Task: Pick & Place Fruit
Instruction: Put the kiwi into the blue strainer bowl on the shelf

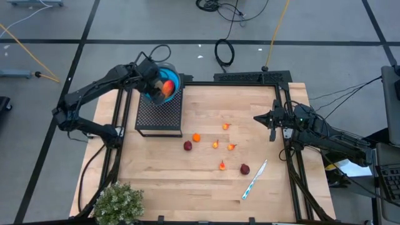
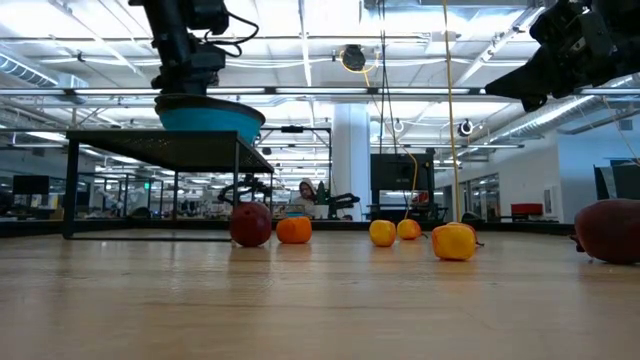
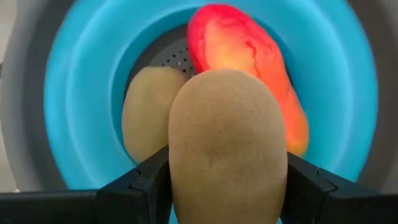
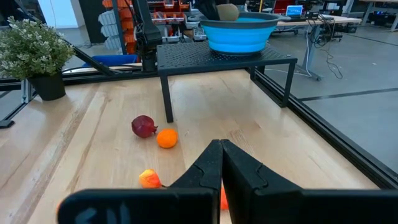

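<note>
My left gripper [image 3: 227, 180] is shut on a brown oval fruit [image 3: 227, 137] above a blue bowl [image 3: 74, 106]. The bowl stands on a black perforated stand [image 1: 159, 115] at the table's far left. In the bowl lie another brown oval [image 3: 146, 112] and an elongated red-orange piece [image 3: 249, 68]. On the table lie two dark red balls [image 1: 187, 145] [image 1: 245, 169], an orange ball [image 1: 196, 137] and several tiny orange bits [image 1: 222, 165]. My right gripper [image 1: 267, 119] is shut and empty, raised at the table's right edge. My left gripper pinches the brown oval fruit by its two opposite sides [image 3: 180, 174] between its two fingers [image 3: 149, 180]. The fingers come from above, pointing down into the bowl. The fruit is lifted clear, over the other two pieces in the bowl.
A white-and-blue knife [image 1: 254, 179] lies near the right dark red ball. A bushy green plant [image 1: 119, 203] stands at the near left corner. A black frame [image 1: 287, 144] runs along the table's sides.
</note>
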Controlling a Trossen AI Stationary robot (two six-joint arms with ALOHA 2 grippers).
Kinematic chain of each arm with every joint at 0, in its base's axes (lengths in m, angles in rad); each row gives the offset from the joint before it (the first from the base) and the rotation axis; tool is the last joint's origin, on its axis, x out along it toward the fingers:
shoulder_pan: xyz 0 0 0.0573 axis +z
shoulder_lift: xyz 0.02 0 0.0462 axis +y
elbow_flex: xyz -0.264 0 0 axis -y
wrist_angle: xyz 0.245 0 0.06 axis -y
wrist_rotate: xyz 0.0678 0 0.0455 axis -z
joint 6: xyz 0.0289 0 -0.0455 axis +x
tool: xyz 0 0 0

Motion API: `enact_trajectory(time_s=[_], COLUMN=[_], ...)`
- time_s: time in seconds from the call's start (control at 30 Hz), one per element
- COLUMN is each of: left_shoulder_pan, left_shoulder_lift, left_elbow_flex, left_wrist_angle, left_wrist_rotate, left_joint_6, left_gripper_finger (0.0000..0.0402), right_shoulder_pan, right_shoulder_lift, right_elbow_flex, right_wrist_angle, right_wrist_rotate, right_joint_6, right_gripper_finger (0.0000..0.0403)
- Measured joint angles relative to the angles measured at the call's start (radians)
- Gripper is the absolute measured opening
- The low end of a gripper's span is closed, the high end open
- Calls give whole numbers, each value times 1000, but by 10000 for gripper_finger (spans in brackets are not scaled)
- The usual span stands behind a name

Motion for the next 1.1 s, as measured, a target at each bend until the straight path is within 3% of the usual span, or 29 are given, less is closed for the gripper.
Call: enact_trajectory(time_s=[0.73, 1.1], left_shoulder_pan=[0, 0], left_shoulder_lift=[0, 0], left_elbow_flex=[0, 0], left_wrist_angle=[-46, -51], left_wrist_rotate=[2, 58], left_joint_6=[-2, 4], left_gripper_finger=[222, 294], right_shoulder_pan=[0, 0], right_shoulder_lift=[0, 0], right_elbow_flex=[0, 0], right_wrist_angle=[0, 0], right_wrist_rotate=[0, -1], right_joint_6=[0, 0], right_gripper_finger=[0, 0])
